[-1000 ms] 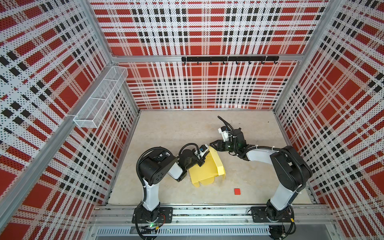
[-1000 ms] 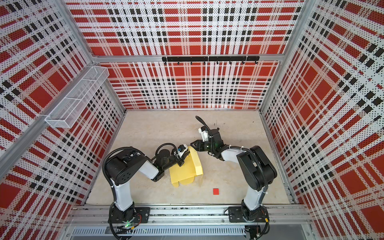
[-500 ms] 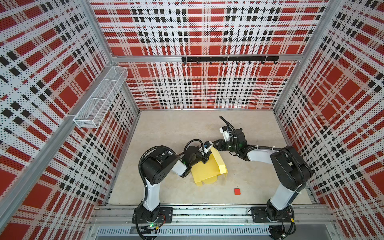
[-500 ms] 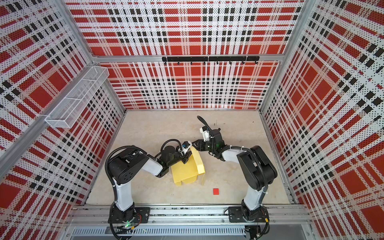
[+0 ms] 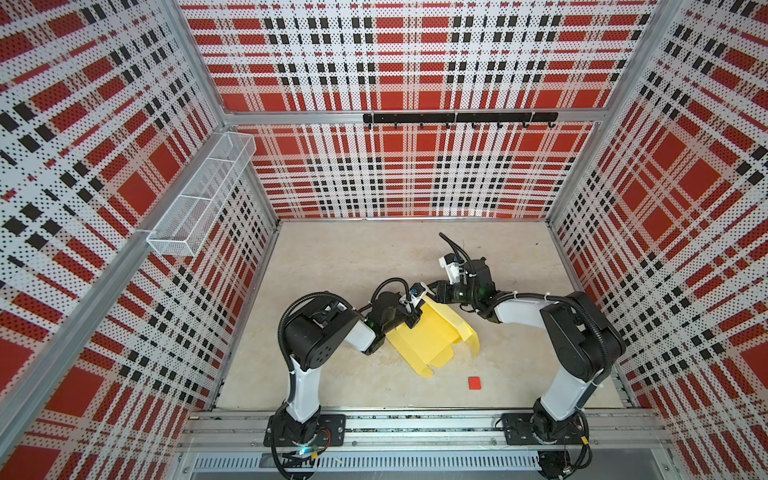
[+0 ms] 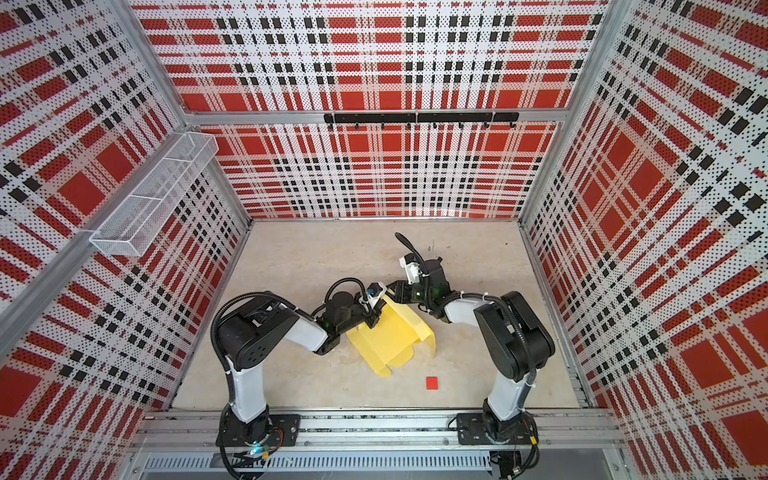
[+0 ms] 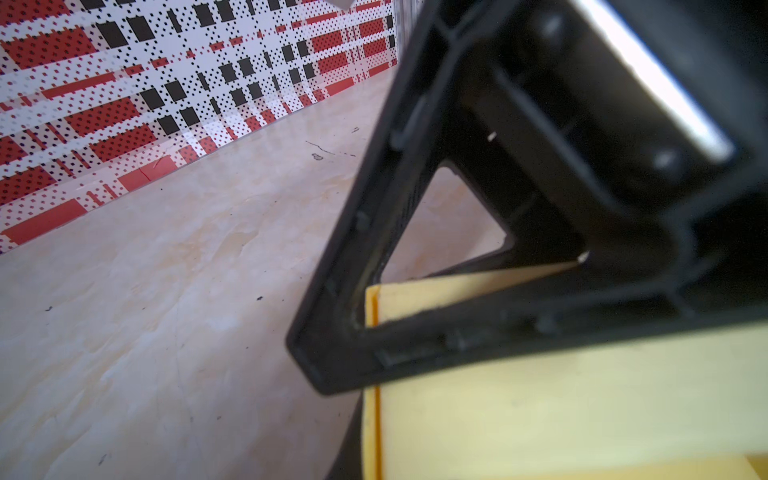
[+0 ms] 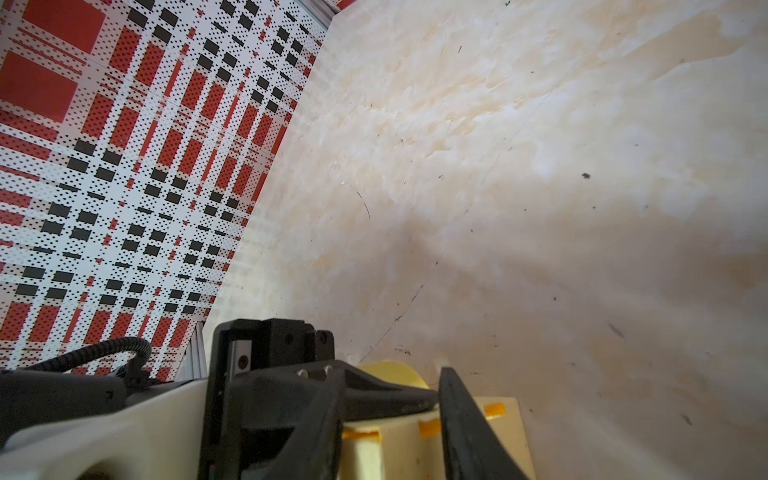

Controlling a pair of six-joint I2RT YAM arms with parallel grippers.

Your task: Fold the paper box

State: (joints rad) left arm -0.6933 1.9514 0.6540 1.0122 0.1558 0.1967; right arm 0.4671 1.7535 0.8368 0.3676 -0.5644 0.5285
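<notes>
**Mid-fold: both tools meet at the far corner of the box**

Top views. The paper box (image 5: pixel 432 336) sits in the middle of the tabletop (image 5: pixel 353 257), between the two arms and towards the front rail. It is part-folded. A broad pale yellow panel slopes up, a side wall is turned down on its right, and loose tabs run along the near edge. The left tool (image 5: pixel 412 318) is at the box's upper left edge. The right tool (image 5: pixel 434 289) is just beside it at the far corner. Both top views agree on this layout. A tiny red square (image 6: pixel 432 382) lies apart, nearer the front.

Left wrist. One dark finger (image 7: pixel 345 361) lies across the yellow card (image 7: pixel 540 415), which shows a darker crease line at its edge. The second finger is hidden. The jaws look narrow, but I cannot tell whether they pinch the card or only press on it.

Right wrist. Two fingers (image 8: pixel 386 399) stand part way apart. Card with orange-edged slits (image 8: pixel 507 440) and a rounded flap (image 8: pixel 390 370) shows in and beyond the gap. Nothing is evidently held.

Judgement. The step in hand looks like bringing an end flap over, and the box is far from closed. The next move calls for the left tool to steady the panel while the right pushes the flap along its crease and seats a tab in a slit. Thin card like this is likely to buckle if pushed off the crease.
</notes>
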